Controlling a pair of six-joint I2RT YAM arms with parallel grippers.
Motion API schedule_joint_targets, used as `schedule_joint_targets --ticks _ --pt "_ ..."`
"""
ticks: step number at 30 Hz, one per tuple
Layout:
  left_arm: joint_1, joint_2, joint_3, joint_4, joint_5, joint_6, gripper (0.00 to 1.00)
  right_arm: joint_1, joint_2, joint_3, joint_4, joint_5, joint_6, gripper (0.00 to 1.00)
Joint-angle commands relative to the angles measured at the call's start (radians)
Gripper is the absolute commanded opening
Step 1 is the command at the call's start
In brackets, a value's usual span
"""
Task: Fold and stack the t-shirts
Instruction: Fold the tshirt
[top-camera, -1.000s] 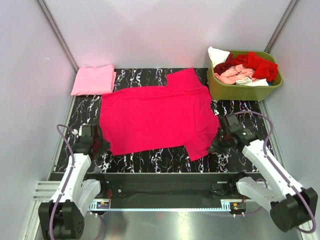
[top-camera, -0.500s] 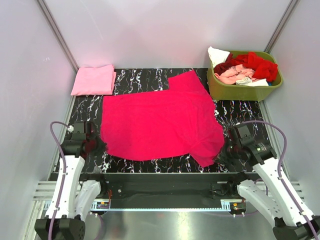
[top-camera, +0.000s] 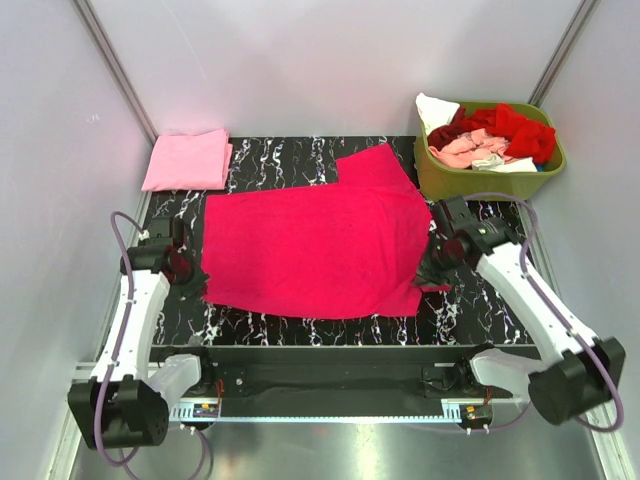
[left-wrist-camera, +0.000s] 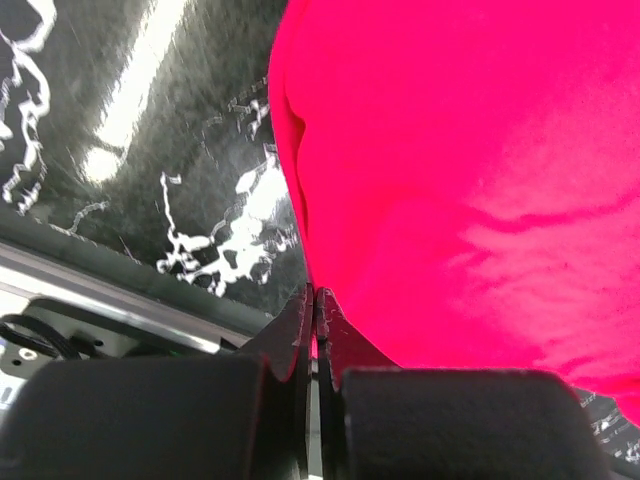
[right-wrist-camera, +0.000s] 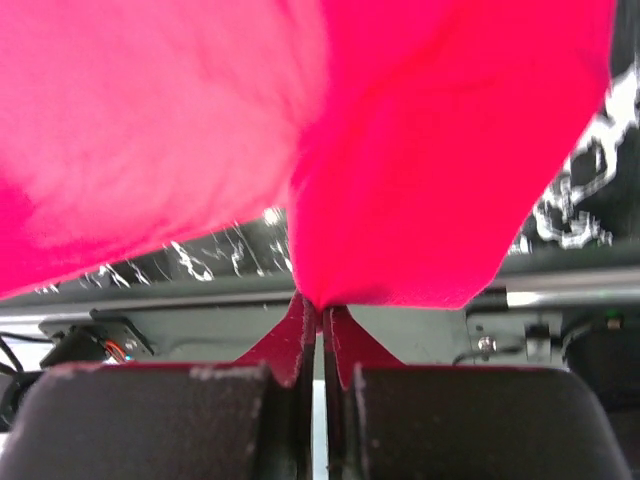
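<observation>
The top camera looks steeply down from high at the near side, far enough off to take in the whole black marbled table (top-camera: 480, 300) and the green basket (top-camera: 480, 182). The left wrist camera sits close behind the left gripper (left-wrist-camera: 315, 300), and the right wrist camera sits close behind the right gripper (right-wrist-camera: 320, 310). Each faces along its gripper. All three views share the magenta t-shirt (top-camera: 310, 245).

- Magenta t-shirt (top-camera: 315, 245): held up at its near side by both grippers, its far part lying on the black marbled table (top-camera: 470, 300), reaching from one gripper across to the other.
- Left gripper (top-camera: 188, 268): meeting the shirt's left edge.
- Right gripper (top-camera: 432, 268): meeting the shirt's right edge, where the cloth is bunching.
- Light pink t-shirt (top-camera: 187, 159): lying folded, beyond the left gripper.
- Olive-green basket (top-camera: 480, 182): sitting just beyond the right gripper, holding red (top-camera: 515, 125), salmon (top-camera: 465, 150) and white (top-camera: 435, 108) t-shirts in a heap.
</observation>
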Motion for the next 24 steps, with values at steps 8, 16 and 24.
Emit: schedule_joint_targets --ticks 8,16,24 --pt "0.086 0.161 0.062 0.142 -0.022 0.105 0.00 -0.094 0.297 0.240 0.110 0.034 -0.194 0.00" --pt "0.094 0.288 0.080 0.208 -0.017 0.131 0.00 -0.134 0.441 0.346 0.124 0.045 -0.249 0.00" --pt "0.094 0.428 0.149 0.214 -0.046 0.178 0.00 -0.163 0.516 0.472 0.100 0.091 -0.285 0.00"
